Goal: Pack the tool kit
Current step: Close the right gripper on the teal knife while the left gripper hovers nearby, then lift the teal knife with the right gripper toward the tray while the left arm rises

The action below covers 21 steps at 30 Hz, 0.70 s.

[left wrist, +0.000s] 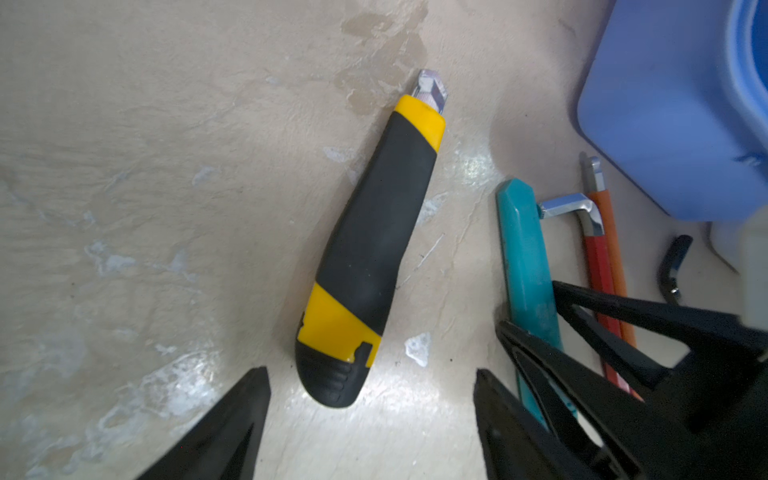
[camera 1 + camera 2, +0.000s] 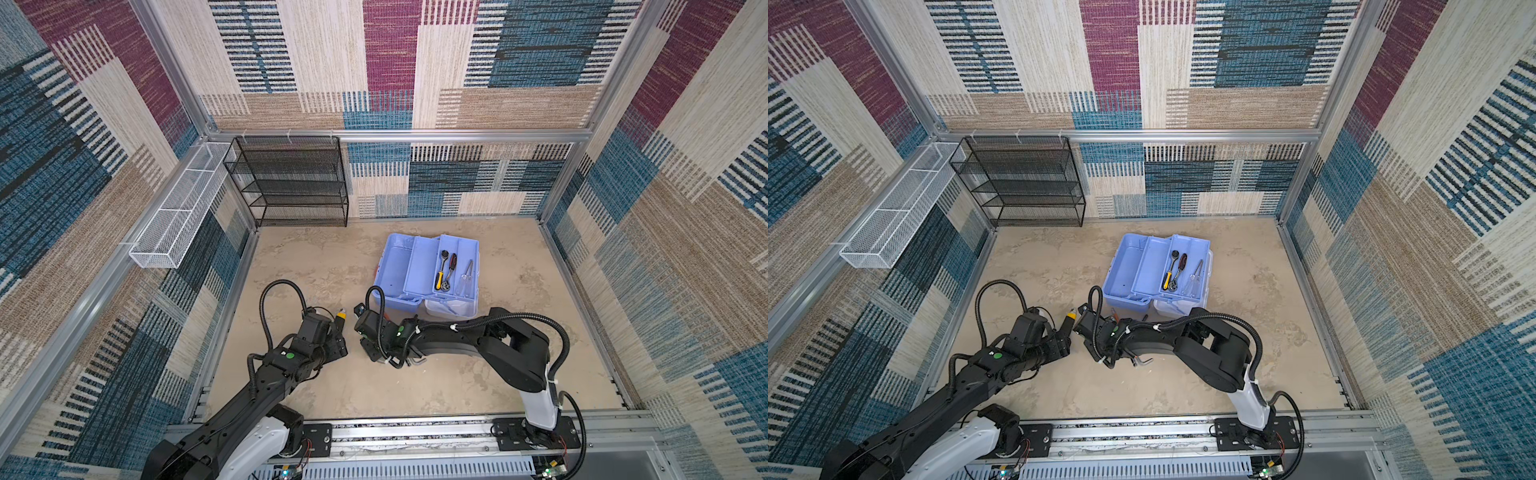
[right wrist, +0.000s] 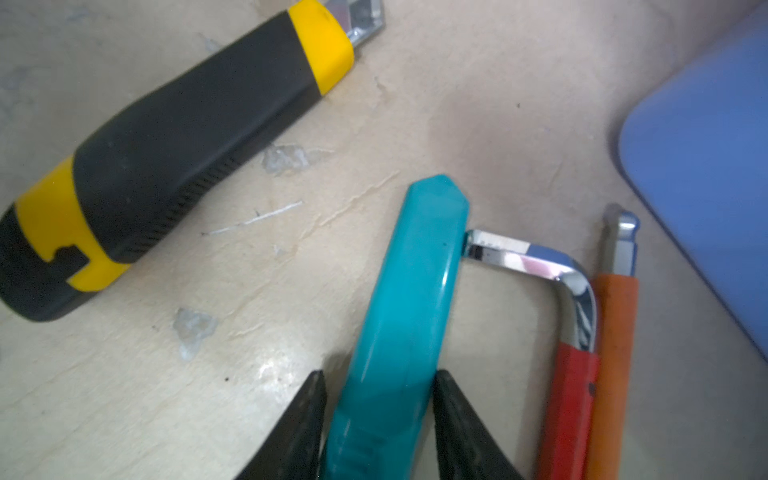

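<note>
On the beige tabletop (image 2: 457, 374), your left gripper (image 1: 370, 372) hangs released, jaws wide over the butt of the yellow-and-black knife (image 1: 374, 249). To its right, your right gripper (image 3: 379, 372) is closing on the teal key (image 3: 415, 270), a finger on each side of its handle. The red key (image 3: 569, 395) seems to touch that handle with its bent end, so lift straight up and gently. The tool kit (image 2: 392, 270) stands open just beyond, trays unfolded; carry the key there.
</note>
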{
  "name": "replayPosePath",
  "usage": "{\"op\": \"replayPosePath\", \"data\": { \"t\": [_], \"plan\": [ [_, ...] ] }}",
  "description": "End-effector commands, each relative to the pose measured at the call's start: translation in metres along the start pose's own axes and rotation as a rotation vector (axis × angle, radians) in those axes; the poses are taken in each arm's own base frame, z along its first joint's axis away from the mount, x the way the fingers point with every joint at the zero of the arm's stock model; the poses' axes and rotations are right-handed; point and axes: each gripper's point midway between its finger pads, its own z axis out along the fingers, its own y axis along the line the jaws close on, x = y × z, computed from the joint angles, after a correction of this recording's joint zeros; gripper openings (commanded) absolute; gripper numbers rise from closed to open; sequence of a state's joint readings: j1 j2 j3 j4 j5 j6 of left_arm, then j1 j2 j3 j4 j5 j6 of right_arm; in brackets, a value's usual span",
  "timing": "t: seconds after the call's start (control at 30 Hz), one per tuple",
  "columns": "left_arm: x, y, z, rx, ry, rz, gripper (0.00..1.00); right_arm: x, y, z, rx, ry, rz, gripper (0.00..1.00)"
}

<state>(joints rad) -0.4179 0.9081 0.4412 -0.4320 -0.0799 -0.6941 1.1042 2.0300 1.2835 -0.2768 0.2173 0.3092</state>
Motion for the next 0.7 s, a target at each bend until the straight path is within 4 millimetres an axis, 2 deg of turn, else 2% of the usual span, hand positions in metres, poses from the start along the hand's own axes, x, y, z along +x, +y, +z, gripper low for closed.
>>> {"op": "replayPosePath", "data": {
  "t": [0.0,0.2,0.3,0.43,0.67],
  "plan": [
    [-0.003,0.005,-0.002,-0.03,-0.013,0.022,0.81,0.03,-0.002,0.006,-0.003,0.11,-0.045,0.37],
    [-0.006,0.004,-0.003,-0.033,-0.02,0.026,0.8,0.041,-0.005,0.006,0.001,0.131,-0.063,0.27],
    [-0.007,0.002,-0.003,-0.025,-0.022,0.024,0.8,0.039,-0.003,0.005,-0.019,0.118,-0.053,0.22],
    [-0.008,0.0,-0.003,-0.022,-0.019,0.027,0.8,0.027,0.003,0.0,-0.047,0.078,-0.032,0.2],
    [-0.017,-0.007,-0.007,-0.001,-0.043,0.027,0.8,-0.012,0.011,-0.021,-0.111,-0.019,0.019,0.18]
  ]
}}
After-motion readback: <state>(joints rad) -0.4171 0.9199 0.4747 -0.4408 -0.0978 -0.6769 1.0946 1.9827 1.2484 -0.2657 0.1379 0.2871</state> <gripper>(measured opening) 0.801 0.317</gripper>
